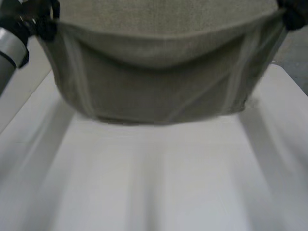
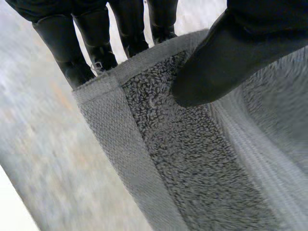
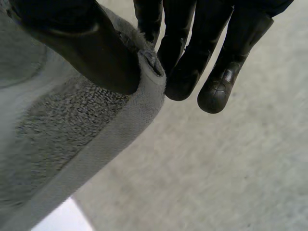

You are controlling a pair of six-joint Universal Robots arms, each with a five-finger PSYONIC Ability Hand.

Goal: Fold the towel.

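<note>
Olive-grey towel (image 1: 159, 86) held up between both hands, across the top of the frame.
The left hand (image 1: 45, 26) pinches its upper-left corner and the right hand (image 1: 293, 17) its upper-right, thumb against fingers. The cloth sags in the middle, its lower edge near the white tabletop (image 1: 154, 192).

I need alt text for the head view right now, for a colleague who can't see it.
A grey-green towel hangs spread between the left robot hand and the right robot hand, each pinching a top corner. Its top edge sags in the middle above the white table.
</note>
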